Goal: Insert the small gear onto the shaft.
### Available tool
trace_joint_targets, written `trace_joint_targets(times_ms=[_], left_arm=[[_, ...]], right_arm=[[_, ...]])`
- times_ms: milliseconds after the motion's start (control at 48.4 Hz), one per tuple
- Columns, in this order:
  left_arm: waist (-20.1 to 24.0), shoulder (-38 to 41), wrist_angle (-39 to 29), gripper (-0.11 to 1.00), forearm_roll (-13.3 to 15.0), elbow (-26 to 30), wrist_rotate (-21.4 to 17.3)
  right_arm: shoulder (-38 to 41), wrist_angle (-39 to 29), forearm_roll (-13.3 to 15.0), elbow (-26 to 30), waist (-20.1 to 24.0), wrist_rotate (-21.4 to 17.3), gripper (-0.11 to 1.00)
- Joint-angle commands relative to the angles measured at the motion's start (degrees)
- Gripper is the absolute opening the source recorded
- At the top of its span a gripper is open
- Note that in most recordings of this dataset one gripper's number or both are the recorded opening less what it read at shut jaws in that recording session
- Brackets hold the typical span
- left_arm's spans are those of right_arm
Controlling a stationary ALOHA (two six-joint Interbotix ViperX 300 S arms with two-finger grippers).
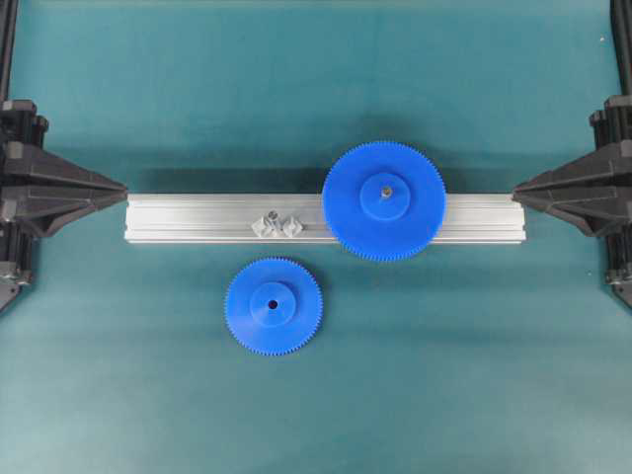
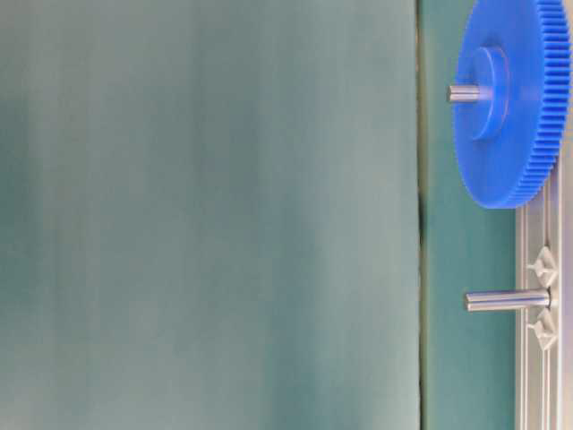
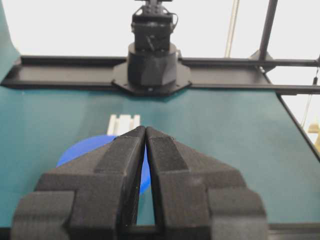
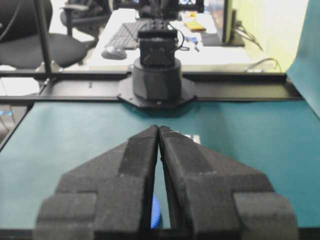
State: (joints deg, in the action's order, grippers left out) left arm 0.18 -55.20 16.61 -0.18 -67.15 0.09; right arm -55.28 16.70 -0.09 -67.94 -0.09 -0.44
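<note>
Jaws closed both arms, empty; small gear on table, untouched.

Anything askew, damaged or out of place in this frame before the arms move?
Nothing stands out. The small gear lies flat on the mat in front of the rail, the shaft stands bare, the larger gear sits on its own pin, and both grippers are closed and clear.

Small gear absent from table-level view; larger gear cropped at top-right edges.
</note>
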Motion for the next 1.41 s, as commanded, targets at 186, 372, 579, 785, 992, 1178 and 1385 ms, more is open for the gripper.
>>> trace_joint_targets(times_ms=[186,372,579,785,992,1178,1385], left_arm=[[-1.32,1.41,-1.14,-0.01,-0.70,0.26,2.29],[-2.29,3.78,-4.92,-0.01,-0.70,0.00,3.78],[-4.48,9.23,-7.56,-0.01,-0.70,1.93,5.27],[-5.10,15.64,-9.49,-0.01,-0.70,4.04,5.80],[-6.59,21.62,-12.66,-0.01,-0.70,7.03,5.71],[-6.77,27.33,-19.95,-0.01,-0.70,12.39,5.71],[-7.12,33.93,-25.66,-0.01,-0.70,17.67,5.54]], right_arm=[[0.53,-2.90,-1.76,-0.97,0.26,-1.93,0.05],[1.05,-6.24,-1.76,-0.70,0.26,-4.04,0.01],[3.25,-9.76,-1.76,-0.35,0.26,-4.13,0.01],[8.09,-10.72,-1.76,0.26,0.09,-4.22,0.01],[13.62,-10.81,-1.76,1.32,-0.09,-4.13,0.01],[17.67,-10.90,-1.76,2.37,-0.18,-4.04,0.01],[20.92,-12.57,-1.76,3.78,-0.18,-3.96,0.01]])
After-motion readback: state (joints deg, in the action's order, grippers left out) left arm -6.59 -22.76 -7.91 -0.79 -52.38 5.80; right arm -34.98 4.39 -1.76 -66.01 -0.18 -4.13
